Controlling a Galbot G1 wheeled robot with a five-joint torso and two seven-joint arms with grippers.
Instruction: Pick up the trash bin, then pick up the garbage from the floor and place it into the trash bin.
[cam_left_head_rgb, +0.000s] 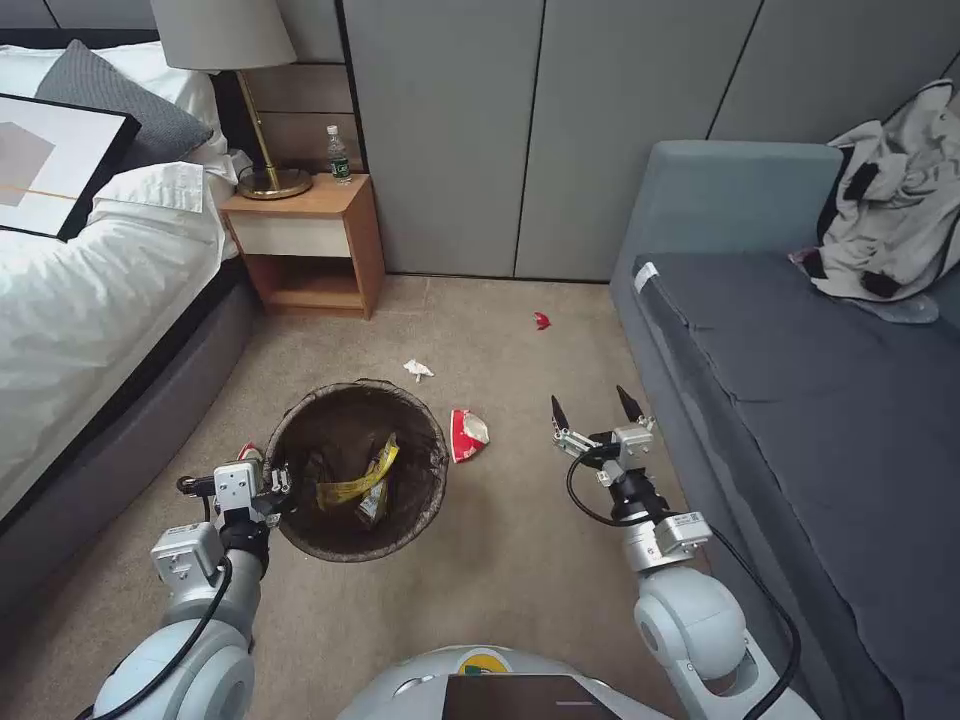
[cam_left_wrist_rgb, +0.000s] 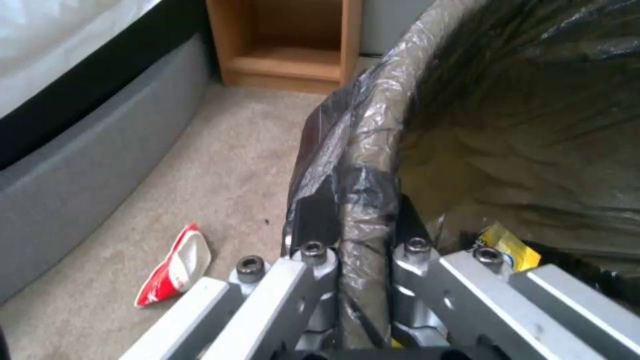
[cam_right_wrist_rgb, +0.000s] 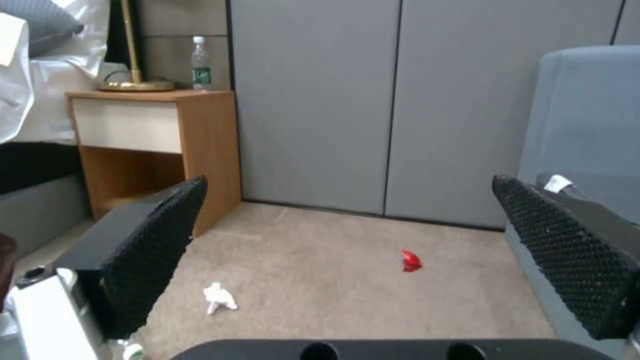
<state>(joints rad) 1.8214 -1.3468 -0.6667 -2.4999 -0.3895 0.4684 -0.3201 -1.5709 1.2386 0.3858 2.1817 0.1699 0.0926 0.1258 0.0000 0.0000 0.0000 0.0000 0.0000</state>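
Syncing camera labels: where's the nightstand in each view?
Head view: nightstand upper left, between bed and wall panels.
Left wrist view: its open shelf, past the bin rim that the left gripper clamps.
Right wrist view: behind one finger of the open right gripper, lamp and bottle on top.
Shared landmark: the bed's grey base, beside the nightstand in all three.

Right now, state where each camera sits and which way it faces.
Head: high, looking down at the carpet; left gripper clamps the trash bin rim, right gripper hovers open.
Left wrist: at the bin rim, facing the nightstand.
Right wrist: low, facing the wall panels.
Shared: head and right wrist see the red scrap and tissue.
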